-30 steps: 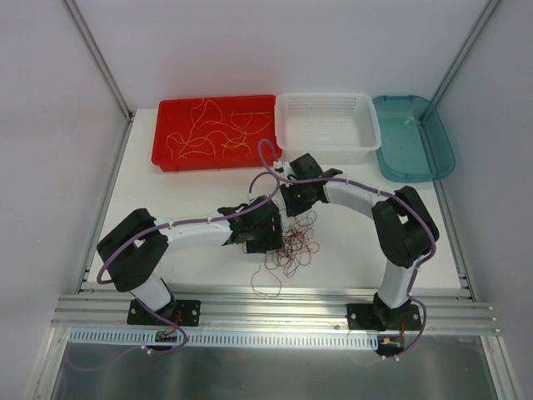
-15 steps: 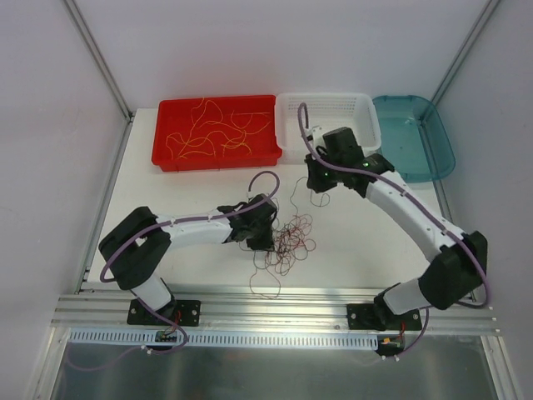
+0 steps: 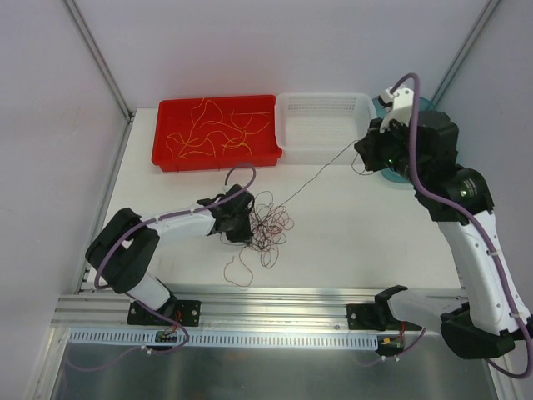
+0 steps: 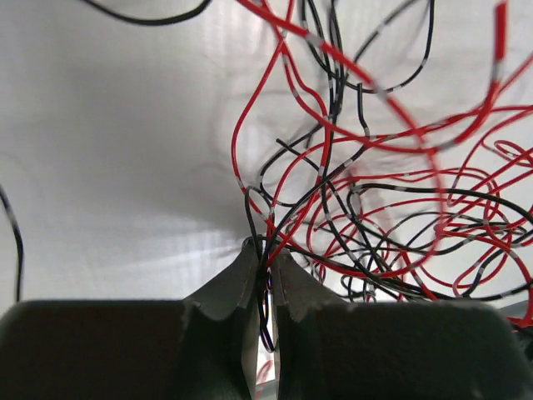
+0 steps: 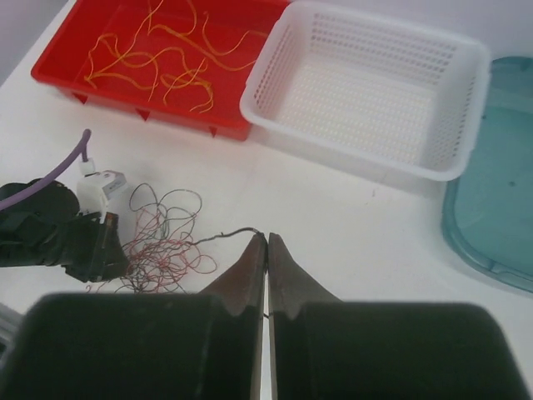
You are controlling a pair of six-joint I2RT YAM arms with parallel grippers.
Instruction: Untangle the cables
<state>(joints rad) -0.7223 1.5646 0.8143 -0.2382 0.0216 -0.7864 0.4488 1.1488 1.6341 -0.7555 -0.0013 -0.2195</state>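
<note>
Our left gripper (image 4: 262,250) clenched the clump of thin red and black wires (image 3: 266,223) on the white table (image 3: 358,225). Our right gripper (image 5: 266,242) gripped 1 taut dark strand (image 3: 321,173). We judged a slow, steady pull best.

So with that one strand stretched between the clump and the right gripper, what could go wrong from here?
The strand runs taut from the right gripper to the clump; more pull may tighten a knot rather than free it.
The left gripper holds just a thin pinch of the clump, which might slip free.
</note>
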